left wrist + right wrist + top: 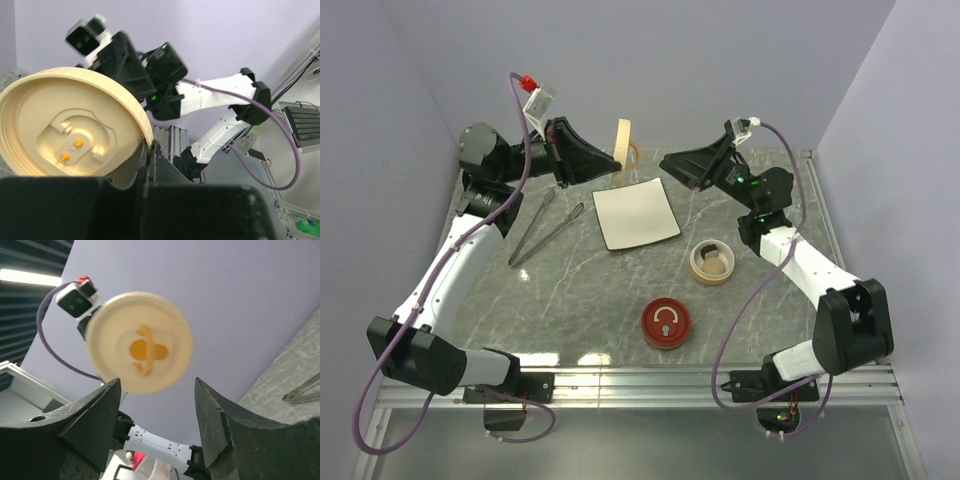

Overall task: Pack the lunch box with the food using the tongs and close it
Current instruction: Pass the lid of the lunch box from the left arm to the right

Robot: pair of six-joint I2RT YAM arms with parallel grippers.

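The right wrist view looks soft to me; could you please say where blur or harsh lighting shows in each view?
Right wrist: the cream lid is smeared, and a ceiling light strip glares at upper left. Left wrist: the lid is sharp, the left end effector near-black, the other arm's wrist camera blurred. Top external: sharp, two glare patches on the table's front edge, soft shadows.

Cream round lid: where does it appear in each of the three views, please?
Top external: the cream round lid is seen edge-on at the back, just beyond the white plate.
Left wrist: it fills the left side, inner face shown.
Right wrist: it is at the centre, orange handle showing.
Landmark: the red-capped camera, beside it in the top and right wrist views.
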